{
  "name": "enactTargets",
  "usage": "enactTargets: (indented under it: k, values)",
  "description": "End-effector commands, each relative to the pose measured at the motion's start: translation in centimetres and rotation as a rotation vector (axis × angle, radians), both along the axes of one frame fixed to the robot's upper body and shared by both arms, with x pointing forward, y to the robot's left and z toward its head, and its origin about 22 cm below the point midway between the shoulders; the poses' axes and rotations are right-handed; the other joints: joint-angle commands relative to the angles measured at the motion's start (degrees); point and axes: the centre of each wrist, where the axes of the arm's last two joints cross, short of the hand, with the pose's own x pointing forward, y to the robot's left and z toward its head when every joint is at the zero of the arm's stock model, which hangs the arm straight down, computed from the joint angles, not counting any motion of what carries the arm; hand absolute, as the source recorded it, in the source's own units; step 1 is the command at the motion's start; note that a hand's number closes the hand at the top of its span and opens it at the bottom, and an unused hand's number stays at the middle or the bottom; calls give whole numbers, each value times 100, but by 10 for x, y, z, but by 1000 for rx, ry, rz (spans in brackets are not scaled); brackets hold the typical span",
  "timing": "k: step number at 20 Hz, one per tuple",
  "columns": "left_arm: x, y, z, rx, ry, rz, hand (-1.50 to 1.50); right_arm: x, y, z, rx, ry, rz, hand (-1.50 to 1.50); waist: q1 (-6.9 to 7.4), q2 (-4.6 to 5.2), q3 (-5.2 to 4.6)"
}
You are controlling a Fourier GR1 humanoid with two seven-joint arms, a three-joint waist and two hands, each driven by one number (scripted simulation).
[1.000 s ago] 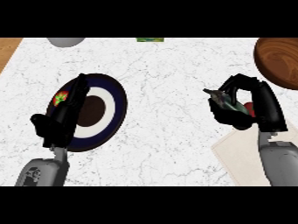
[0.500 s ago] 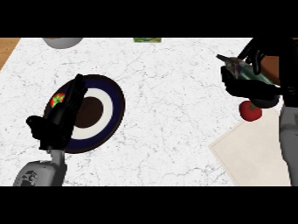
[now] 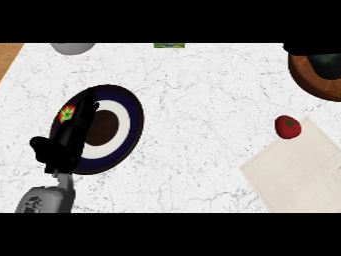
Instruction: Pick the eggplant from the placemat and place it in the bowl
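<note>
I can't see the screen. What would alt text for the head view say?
The robot's right hand hangs over a wooden bowl at the counter's right edge. A red tomato sits at a beige placemat's corner, and the left hand rests over a dark ringed plate.

The plate (image 3: 132, 120) lies on the counter (image 3: 202, 90) at the left, with the left hand (image 3: 69, 135) over its left part. The placemat (image 3: 306, 172) lies at the lower right. 1 tomato (image 3: 288, 126) rests at the placemat's upper-left edge. The bowl (image 3: 313, 80) sits at the upper right, behind the placemat, with the right hand (image 3: 328, 60) over it.
</note>
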Motion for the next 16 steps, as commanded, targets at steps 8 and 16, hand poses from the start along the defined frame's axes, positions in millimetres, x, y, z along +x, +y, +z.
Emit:
enactTargets:
  k: [8, 16]
  values:
    - [1, -17, 5, -15, -10, -15, 0, 51, -82, 16, -135, 69, -224, 150, 108, 50, 4]
    - [15, -20, -2, -8, 13, -13, 0, 76, -112, -40, -273, 150, -318, 150, 92, 61, 5]
